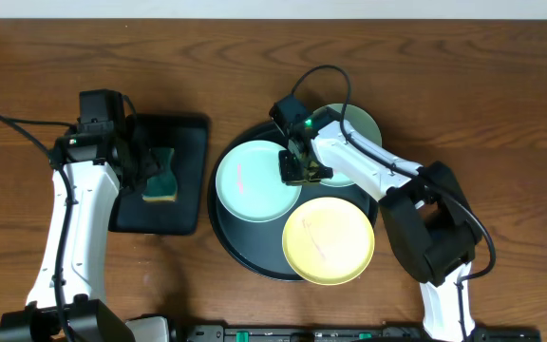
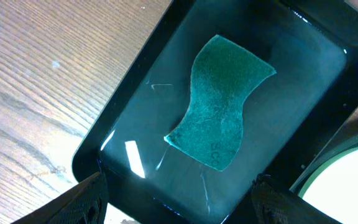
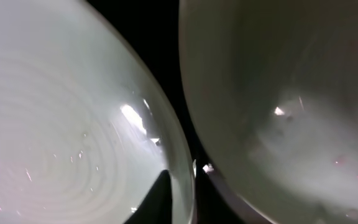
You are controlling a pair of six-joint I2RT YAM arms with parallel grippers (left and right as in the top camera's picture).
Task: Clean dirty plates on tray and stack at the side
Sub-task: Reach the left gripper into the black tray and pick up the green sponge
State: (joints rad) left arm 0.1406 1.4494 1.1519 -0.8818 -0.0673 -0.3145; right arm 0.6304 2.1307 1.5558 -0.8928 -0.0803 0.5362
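Three are counted on the round black tray [image 1: 238, 249] from overhead: first mint plate [image 1: 254, 180] at 9 o'clock, second mint plate [image 1: 364, 128] at 1 o'clock, yellow plate [image 1: 329, 240] at 5 o'clock. The right gripper [image 1: 304, 171] is set low where the two mint ones meet, and the left gripper [image 1: 145, 157] is held above the sponge [image 1: 162, 182] in the rectangular tray [image 1: 183, 142]. From the left wrist its fingers [image 2: 86, 199] are shown wide apart over the flat green sponge; from the right wrist two pale pink-smeared rims are shown flanking a dark gap, one fingertip [image 3: 159, 199] at 6 o'clock over the left rim, jaw state not determinable.
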